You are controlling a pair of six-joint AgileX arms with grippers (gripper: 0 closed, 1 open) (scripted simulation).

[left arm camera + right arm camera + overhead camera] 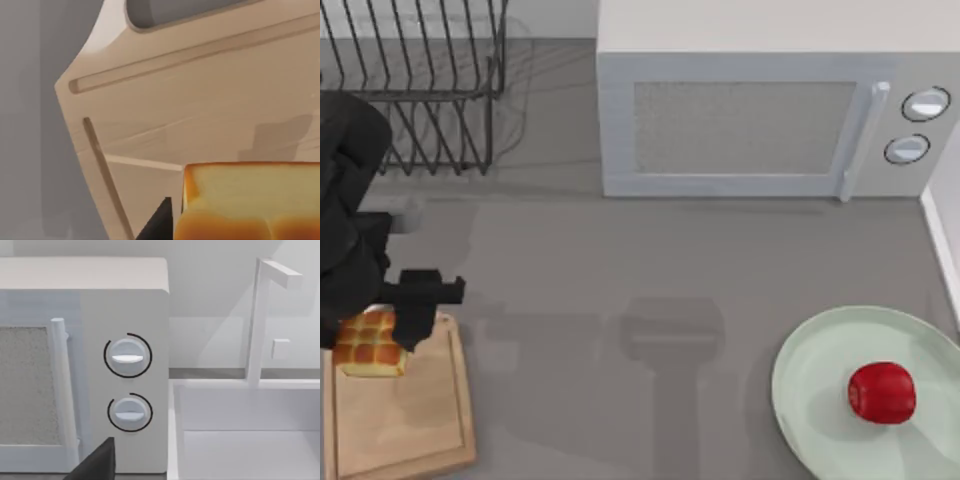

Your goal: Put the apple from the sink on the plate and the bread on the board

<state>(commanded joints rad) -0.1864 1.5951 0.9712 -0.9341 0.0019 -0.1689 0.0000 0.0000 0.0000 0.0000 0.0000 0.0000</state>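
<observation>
Top view: apple [881,392] already on plate [820,375], front-right corner; left claw [400,330] pinching bread [367,343] at board's [410,420] far edge, front-left; early release risks it tipping off

Top view: camera overhead, looking down at a slant on the grey desk [620,300]. Microwave [770,110] along the far edge serves as landmark; wire rack [420,90] to its left, board [405,415] near-left of it, plate [820,400] near-right.

Left wrist view: very close over the board [200,100], angled down across its groove, the bread [250,200] right at the lens. Shares board and bread [368,342] with the top view.

Right wrist view: low, level, facing the microwave's [125,315] dial side, with sink [250,440] and faucet [260,315] beside it. Shares the microwave with the top view.
</observation>
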